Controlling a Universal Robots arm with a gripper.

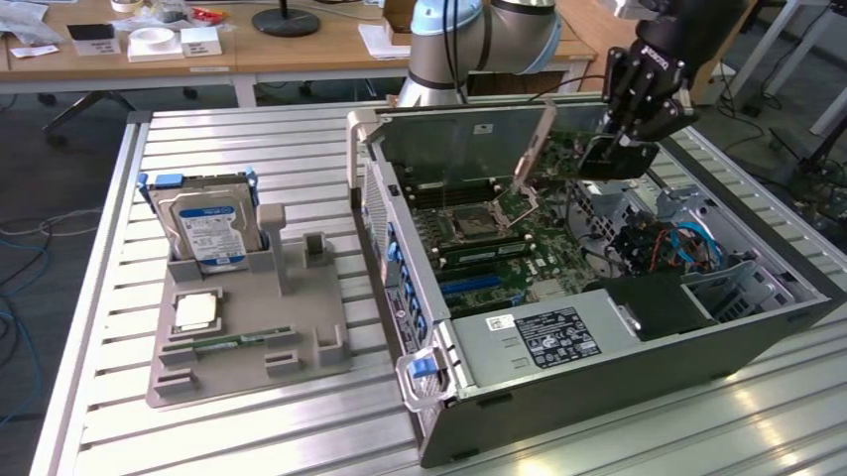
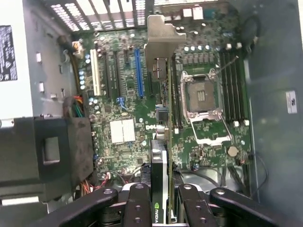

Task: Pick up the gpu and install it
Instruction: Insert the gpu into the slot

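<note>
My gripper (image 2: 163, 208) is shut on the gpu (image 2: 163, 156), a thin dark card seen edge-on between the two black fingers (image 2: 137, 203). Its silver bracket (image 2: 161, 42) points away from the wrist, toward the case's vented rear wall. The card hangs above the green motherboard (image 2: 123, 94), over the strip between the blue slot (image 2: 138, 71) and the open processor socket (image 2: 201, 97), apart from the board. In the exterior view the gripper (image 1: 616, 149) hovers over the far part of the open computer case (image 1: 582, 387), the dark card (image 1: 606, 159) in its fingers.
The case lies on its side on a slatted metal table (image 1: 252, 149). At the exterior view's left, a grey fixture (image 1: 245, 362) holds an upright silver hard drive with a blue label (image 1: 209, 233), a processor (image 1: 196, 310) and a memory stick (image 1: 232, 342). A grey power supply (image 1: 556, 337) and cables fill the case's near end.
</note>
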